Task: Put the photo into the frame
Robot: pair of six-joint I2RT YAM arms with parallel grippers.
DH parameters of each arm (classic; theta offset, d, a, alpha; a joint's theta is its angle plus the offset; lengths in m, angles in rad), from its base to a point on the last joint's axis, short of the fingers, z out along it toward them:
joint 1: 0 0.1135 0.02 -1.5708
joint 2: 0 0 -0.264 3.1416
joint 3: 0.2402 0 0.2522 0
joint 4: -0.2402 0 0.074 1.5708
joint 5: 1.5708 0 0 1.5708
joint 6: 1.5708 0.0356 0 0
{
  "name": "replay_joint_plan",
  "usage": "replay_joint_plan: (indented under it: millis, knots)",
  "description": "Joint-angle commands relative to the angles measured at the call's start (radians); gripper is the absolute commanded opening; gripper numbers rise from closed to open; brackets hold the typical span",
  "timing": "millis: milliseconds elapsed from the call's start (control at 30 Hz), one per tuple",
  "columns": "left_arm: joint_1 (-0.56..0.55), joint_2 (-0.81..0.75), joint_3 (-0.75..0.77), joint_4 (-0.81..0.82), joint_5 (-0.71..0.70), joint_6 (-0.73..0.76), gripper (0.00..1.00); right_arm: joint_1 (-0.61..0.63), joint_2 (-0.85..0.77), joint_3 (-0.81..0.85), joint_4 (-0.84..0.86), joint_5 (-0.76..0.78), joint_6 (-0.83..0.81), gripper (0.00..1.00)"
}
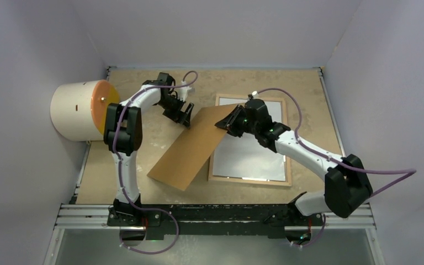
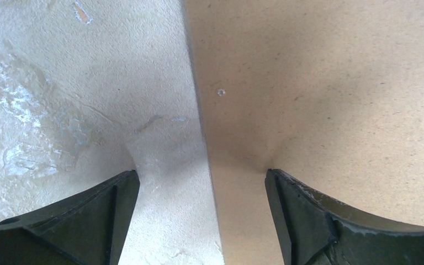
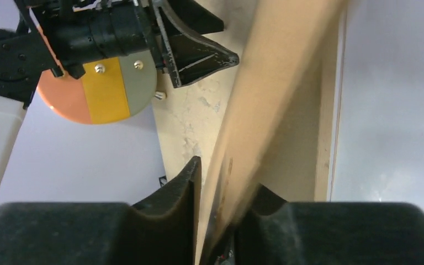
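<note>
The frame (image 1: 248,180) lies back up on the table at the right, its wood-brown rim showing. A white sheet (image 1: 251,157) fills it and looks like the photo's plain back. My right gripper (image 1: 229,122) is shut on the right corner of the plain brown backing board (image 1: 190,149), which slopes left and down from over the frame's upper left corner. In the right wrist view my right gripper (image 3: 223,182) pinches the board's edge (image 3: 276,72). My left gripper (image 1: 183,116) is open over the board's upper left edge. In the left wrist view my left gripper (image 2: 201,182) straddles the board (image 2: 320,83).
A cream drum with an orange face (image 1: 80,110) stands at the table's left edge and also shows in the right wrist view (image 3: 105,94). Grey walls enclose the table on three sides. The board's lower end lies near the front middle of the table.
</note>
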Motion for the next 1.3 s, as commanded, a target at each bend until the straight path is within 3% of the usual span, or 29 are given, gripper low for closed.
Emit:
replay_joint_plan:
  millis: [0, 100, 267, 533, 667, 867, 1133, 1267]
  knots:
    - [0.006, -0.082, 0.037, -0.007, -0.008, 0.001, 0.94, 0.007, -0.078, 0.020, -0.063, 0.084, 0.001, 0.17]
    - [0.026, -0.147, 0.096, -0.037, 0.000, 0.053, 0.97, 0.007, -0.069, 0.022, -0.101, 0.061, 0.022, 0.00]
    - [0.062, -0.356, 0.133, -0.130, 0.107, 0.302, 0.99, -0.014, -0.033, 0.081, -0.101, 0.039, 0.086, 0.00]
    - [0.069, -0.865, -0.093, -0.308, 0.275, 0.891, 1.00, -0.125, 0.054, 0.175, 0.036, -0.096, 0.232, 0.00]
    - [0.050, -0.970, -0.138, -0.433, 0.294, 0.999, 1.00, -0.175, 0.081, 0.218, 0.089, -0.152, 0.299, 0.00]
    - [0.033, -1.040, -0.238, -0.461, 0.260, 1.080, 1.00, -0.209, 0.074, 0.251, 0.144, -0.198, 0.380, 0.00]
    - [0.008, -1.142, -0.391, -0.220, 0.171, 1.123, 0.98, -0.209, 0.032, 0.185, 0.285, -0.210, 0.482, 0.00]
    - [0.007, -1.203, -0.487, -0.009, 0.119, 1.084, 0.88, -0.202, 0.025, 0.165, 0.339, -0.217, 0.523, 0.00]
